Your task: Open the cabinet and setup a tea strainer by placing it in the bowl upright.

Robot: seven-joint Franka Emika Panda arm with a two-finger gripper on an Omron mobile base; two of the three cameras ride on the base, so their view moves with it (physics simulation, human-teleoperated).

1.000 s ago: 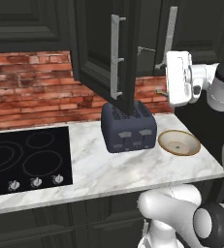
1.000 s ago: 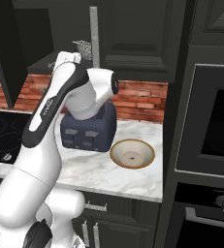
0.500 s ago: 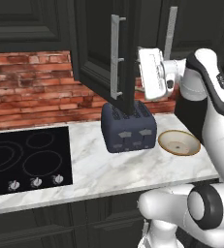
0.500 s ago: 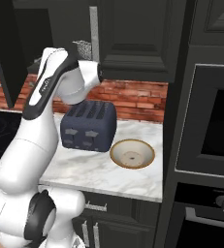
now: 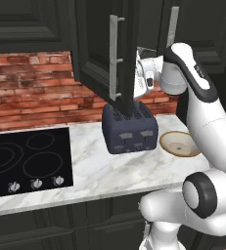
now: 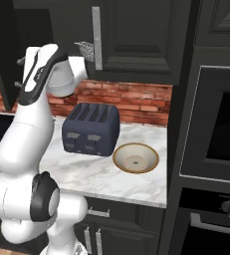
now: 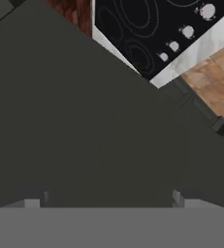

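Behind the open cabinet door, the claw had swung further in, released, with the tea strainer out of its camera's view.

Base views flank toaster, hand view close

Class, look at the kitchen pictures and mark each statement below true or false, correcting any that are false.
1. The bowl sits on the marble counter beside the toaster. True.
2. The left cabinet door is shut flat. False: it stands swung outward above the toaster.
3. The tea strainer already lies in the bowl. False: the bowl is empty; the strainer sits up inside the cabinet.
4. The hand is raised to cabinet height, behind the open door. True.
5. The hand grips the toaster. False: it is open and holds nothing.
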